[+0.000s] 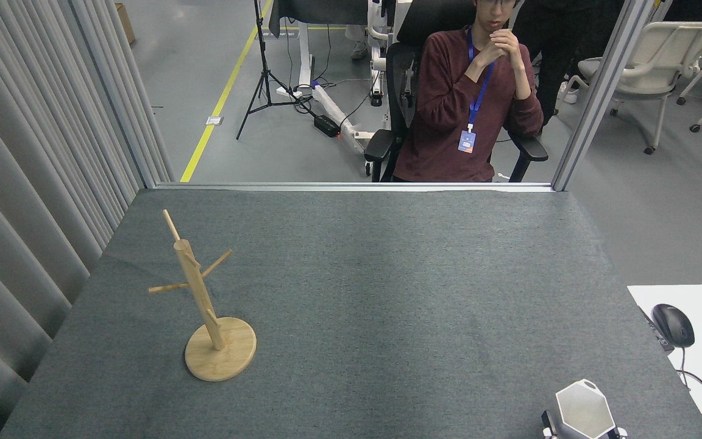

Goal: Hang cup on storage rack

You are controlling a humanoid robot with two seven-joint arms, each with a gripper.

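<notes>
a: near the front right corner of the table (351, 256), what do you see?

b: the cup (584, 410), white and faceted, its hexagonal mouth tipped toward the camera and its small handle tab at the top. dark and pale parts of the right end effector (582, 431) sit close on either side of its lower body at the bottom edge of the view. it is still open around the cup, one finger on each side.

a: and the storage rack (205, 305)?

b: upright near the left edge of the table, well apart from the cup, on its round wooden base. thin pegs angle out from the pole; none carries anything.

a: the left end effector?

b: out of view.

a: beyond the far edge?

b: a person (470, 97) in a dark red top sits in a chair, hands raised to the chin. a computer mouse (673, 325) lies on a white surface just off the right edge.
</notes>
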